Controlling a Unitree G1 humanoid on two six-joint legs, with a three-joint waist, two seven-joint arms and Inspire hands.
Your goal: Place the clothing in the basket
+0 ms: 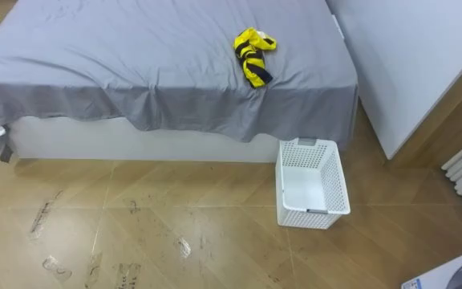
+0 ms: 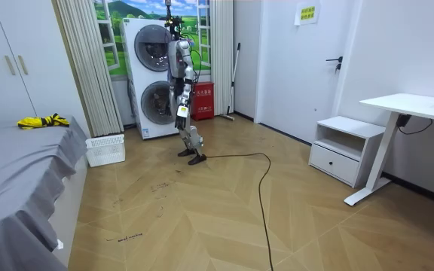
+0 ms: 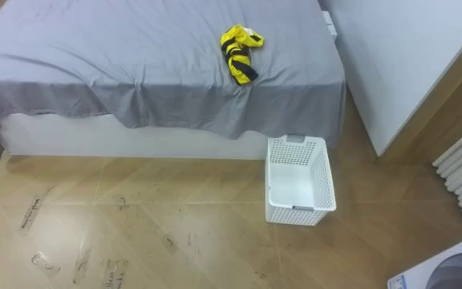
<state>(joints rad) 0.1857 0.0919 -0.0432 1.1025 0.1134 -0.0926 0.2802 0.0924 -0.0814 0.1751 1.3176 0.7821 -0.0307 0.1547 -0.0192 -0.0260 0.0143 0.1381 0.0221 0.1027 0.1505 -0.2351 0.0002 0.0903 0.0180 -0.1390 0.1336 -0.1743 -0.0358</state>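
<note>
- The clothes (image 1: 253,54), a yellow and black bundle, lie in the upper middle of the left eye view, on the grey sheet near the right-hand edge of the bed (image 1: 135,56)
- The basket (image 1: 312,185), white with pierced walls, stands on the wooden floor (image 1: 175,233) at the lower right of that view, just beside the bed's corner, below the clothes and a little to their right
- The basket looks empty: its pale bottom shows bare, so nothing has been put in it yet
- In the room view the robot stands in the upper middle of the frame, in front of the stacked washing machines (image 2: 151,75), well apart from the bed at the left edge and from the basket (image 2: 105,150) beside it
- The left hand (image 2: 182,113) hangs by the hip there, too small to tell whether it is open or closed; the right hand cannot be told either
- The clothes (image 2: 42,121) lie untouched on the bed at the far left of the room view, so neither hand holds them
- By this, the task seems to stand at its very start: nothing is done
- What is left is the whole job: crossing the floor to the bed, picking up the bundle, then taking it to the basket and letting it go inside
</note>
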